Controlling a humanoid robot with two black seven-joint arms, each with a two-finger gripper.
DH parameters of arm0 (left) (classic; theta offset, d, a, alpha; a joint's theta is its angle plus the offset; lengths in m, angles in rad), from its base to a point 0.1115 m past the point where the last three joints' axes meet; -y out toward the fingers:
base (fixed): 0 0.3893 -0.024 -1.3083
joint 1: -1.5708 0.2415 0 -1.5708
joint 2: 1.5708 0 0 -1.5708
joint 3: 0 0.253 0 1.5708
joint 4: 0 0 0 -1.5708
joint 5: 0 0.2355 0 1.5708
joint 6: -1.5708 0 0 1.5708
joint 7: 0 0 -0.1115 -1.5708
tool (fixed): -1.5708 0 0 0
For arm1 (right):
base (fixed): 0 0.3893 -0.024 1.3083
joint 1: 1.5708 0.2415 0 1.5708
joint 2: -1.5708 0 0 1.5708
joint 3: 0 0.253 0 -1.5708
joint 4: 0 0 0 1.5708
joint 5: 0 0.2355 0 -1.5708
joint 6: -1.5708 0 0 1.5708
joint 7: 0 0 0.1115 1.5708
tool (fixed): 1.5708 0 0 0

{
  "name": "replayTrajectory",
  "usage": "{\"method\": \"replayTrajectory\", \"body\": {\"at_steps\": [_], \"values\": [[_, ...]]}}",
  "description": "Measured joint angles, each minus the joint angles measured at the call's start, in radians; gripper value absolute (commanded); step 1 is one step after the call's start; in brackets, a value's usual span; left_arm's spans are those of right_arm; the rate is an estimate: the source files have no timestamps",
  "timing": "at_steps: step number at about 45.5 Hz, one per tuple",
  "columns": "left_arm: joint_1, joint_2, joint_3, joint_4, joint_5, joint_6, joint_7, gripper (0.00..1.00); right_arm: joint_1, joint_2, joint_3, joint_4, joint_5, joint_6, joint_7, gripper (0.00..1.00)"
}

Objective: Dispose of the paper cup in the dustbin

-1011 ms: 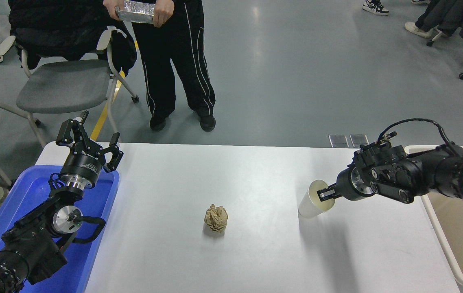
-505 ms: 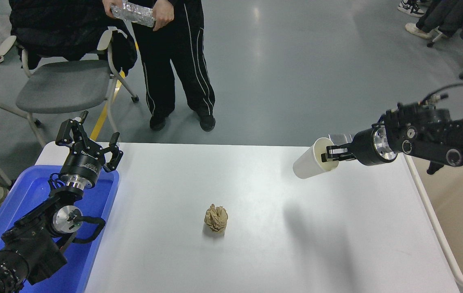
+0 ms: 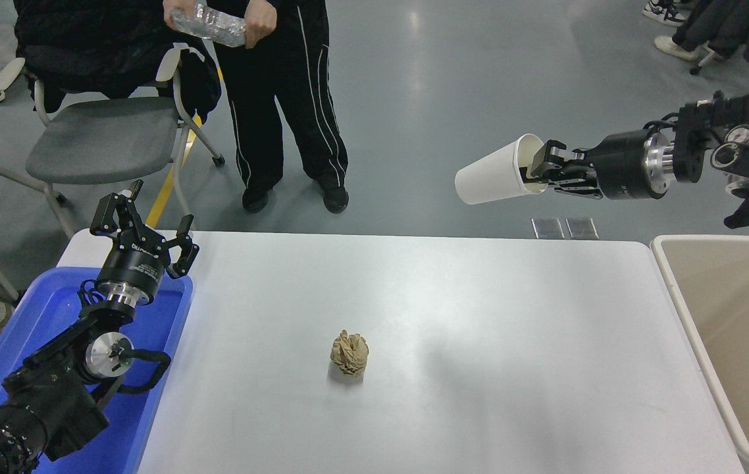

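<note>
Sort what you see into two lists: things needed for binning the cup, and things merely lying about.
Needed: paper cup, held by its rim in the right tool; dustbin.

Lying about: crumpled brown paper ball; blue tray; parked left tool; chair.

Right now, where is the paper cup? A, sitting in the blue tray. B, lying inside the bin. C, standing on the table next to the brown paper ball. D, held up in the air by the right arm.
D: the paper cup hangs on its side in the right gripper, jaws pinching its rim, well above the table.
</note>
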Motion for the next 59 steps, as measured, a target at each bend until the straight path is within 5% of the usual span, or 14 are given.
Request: {"method": "replayTrajectory", "body": {"at_steps": [17, 36, 59], "values": [[0.0, 0.0, 0.0, 0.0, 0.0, 0.0, 0.0, 1.0, -0.191, -0.026, 0.178, -0.256, 0.108, -0.003, -0.002, 0.0], [0.0, 0.0, 0.0, 0.0, 0.0, 0.0, 0.0, 1.0, -0.474, 0.052, 0.305, -0.866, 0.261, -0.038, -0.028, 0.0], [0.0, 0.0, 0.0, 0.0, 0.0, 0.0, 0.0, 1.0, -0.745, 0.117, 0.357, -1.125, 0.292, -0.295, -0.222, 0.0]]}}
